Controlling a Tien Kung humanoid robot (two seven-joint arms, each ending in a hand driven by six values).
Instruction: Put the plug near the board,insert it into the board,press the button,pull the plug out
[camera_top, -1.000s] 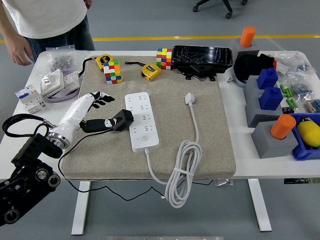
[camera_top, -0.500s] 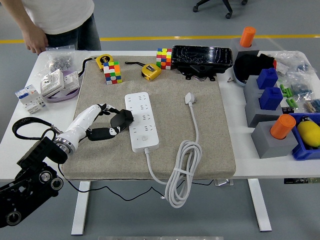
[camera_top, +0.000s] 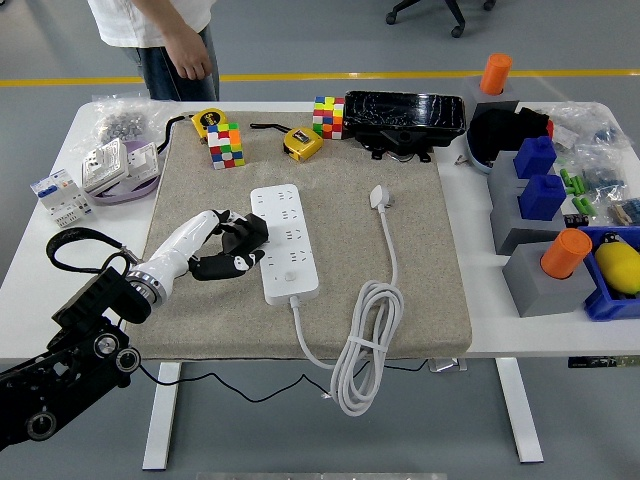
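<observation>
A white power strip (camera_top: 284, 240) lies lengthwise in the middle of the beige mat (camera_top: 400, 320), its own white cable and white plug (camera_top: 381, 196) trailing off to the right. A black plug adapter (camera_top: 246, 238) sits against the strip's left edge. My left hand (camera_top: 228, 246), white-shelled with black fingers, comes in from the lower left and is curled around that black plug, pressing it toward the strip. A thin black cord (camera_top: 190, 378) runs from the plug off the mat's front edge. My right hand is out of view.
Two colour cubes (camera_top: 225, 146) and two yellow tape measures (camera_top: 302, 143) lie at the mat's far edge beside a black tray (camera_top: 405, 118). Blue and grey blocks with orange cylinders (camera_top: 565, 252) fill the right side. A person stands at the far left corner.
My left hand has slid right and come around the black plug at the strip's left edge. The person has walked to the right along the far side.
</observation>
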